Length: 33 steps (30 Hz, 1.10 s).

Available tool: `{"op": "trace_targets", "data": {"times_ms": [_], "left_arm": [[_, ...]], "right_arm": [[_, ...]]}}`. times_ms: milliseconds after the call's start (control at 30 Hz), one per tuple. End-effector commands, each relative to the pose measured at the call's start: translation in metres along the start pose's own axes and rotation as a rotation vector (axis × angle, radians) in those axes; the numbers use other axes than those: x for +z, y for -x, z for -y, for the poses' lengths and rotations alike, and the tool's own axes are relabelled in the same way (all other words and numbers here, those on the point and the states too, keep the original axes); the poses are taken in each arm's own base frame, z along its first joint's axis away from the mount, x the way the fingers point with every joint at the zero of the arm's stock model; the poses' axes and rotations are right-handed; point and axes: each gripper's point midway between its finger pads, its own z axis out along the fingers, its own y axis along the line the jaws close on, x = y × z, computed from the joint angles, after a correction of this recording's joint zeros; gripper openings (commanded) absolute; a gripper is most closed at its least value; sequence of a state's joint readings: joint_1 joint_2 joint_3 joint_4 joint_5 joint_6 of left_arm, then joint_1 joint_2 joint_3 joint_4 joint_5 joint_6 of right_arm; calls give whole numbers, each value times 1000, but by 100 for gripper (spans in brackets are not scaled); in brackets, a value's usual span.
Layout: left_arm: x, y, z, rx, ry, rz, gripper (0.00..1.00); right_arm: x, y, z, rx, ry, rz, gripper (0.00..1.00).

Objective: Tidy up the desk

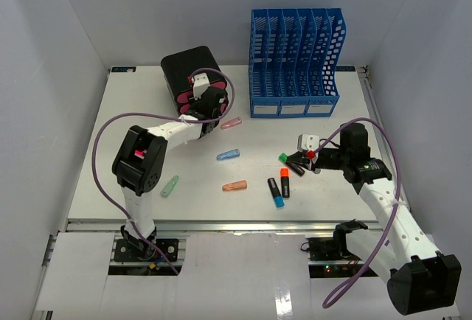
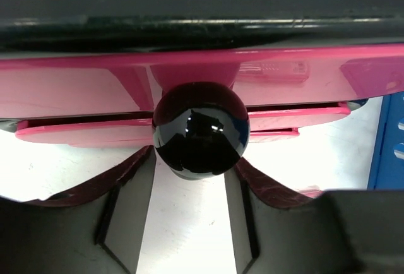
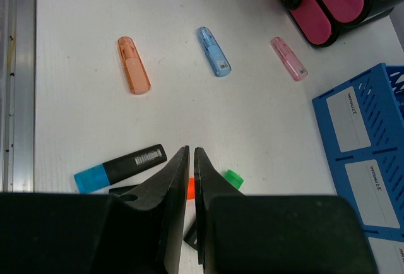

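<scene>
Desk (image 1: pixel 199 206), white with a metal rail along its lower edge, fills the middle of the top view. At its upper middle stands a black box (image 1: pixel 193 69) with pink drawers, and to the right of that a blue file rack (image 1: pixel 295 62).

The left gripper (image 2: pixel 196 163) is at the front of the box. In the left wrist view its two fingers (image 2: pixel 136 179) stand open on either side of the black knob (image 2: pixel 201 129) of a pink drawer (image 2: pixel 76 84), not yet gripping it.

The right gripper (image 3: pixel 190 153) hangs right of centre over a cluster of black highlighters. Its fingers are closed to a thin slit with nothing between them. Below them in the right wrist view show an orange cap and a green cap, and a blue-capped highlighter (image 3: pixel 120 165) lies to the left.

Four small translucent capsule-shaped pieces lie apart on the desk. The pink piece (image 1: pixel 231 123) is just right of the box, the blue piece (image 1: pixel 228 154) is below it, the orange piece (image 1: pixel 234 185) is lower still, and the green piece (image 1: pixel 169 186) is at the lower left, beside the left arm.
</scene>
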<state>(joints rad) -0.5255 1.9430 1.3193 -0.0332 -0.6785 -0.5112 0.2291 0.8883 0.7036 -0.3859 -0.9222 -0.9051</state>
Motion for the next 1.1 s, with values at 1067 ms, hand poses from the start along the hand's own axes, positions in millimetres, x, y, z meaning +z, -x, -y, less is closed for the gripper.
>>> {"op": "trace_targets", "data": {"times_ms": [1067], "left_arm": [[-124,-36,3,-77,-153,-28,31]], "right_arm": [[0,4,6,-30,-11,14,13]]}}
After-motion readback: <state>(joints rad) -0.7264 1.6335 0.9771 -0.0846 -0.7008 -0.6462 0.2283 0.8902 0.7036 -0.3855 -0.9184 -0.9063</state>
